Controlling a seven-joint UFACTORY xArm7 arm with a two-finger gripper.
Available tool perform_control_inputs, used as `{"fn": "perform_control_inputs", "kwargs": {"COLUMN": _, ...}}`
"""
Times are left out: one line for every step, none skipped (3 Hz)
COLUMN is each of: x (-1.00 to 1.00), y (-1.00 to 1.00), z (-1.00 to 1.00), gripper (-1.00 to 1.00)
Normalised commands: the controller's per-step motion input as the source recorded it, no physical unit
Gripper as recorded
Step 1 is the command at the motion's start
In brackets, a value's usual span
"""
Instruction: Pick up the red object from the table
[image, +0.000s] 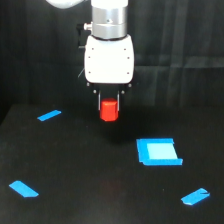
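Red block was gripped in the clenched pincer — held above the worktop, apparently lifted clear; blue square was left untouched.

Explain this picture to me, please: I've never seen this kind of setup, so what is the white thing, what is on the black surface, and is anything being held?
There is one picture, from a camera off the arm, facing the scene. The white body is the end of a robot arm; below it sits its gripper, two dark fingers closed on the red object, a small stubby block that seems lifted above the table. On that black surface lie a flat blue square piece and three blue tape strips. Nothing else is held.
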Motion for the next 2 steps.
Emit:
{"fn": "perform_control_inputs", "kwargs": {"x": -0.02, "y": 0.00, "z": 0.73, "gripper": -0.97}}
{"fn": "perform_control_inputs", "kwargs": {"x": 0.14, "y": -0.05, "z": 0.37, "gripper": -1.00}}
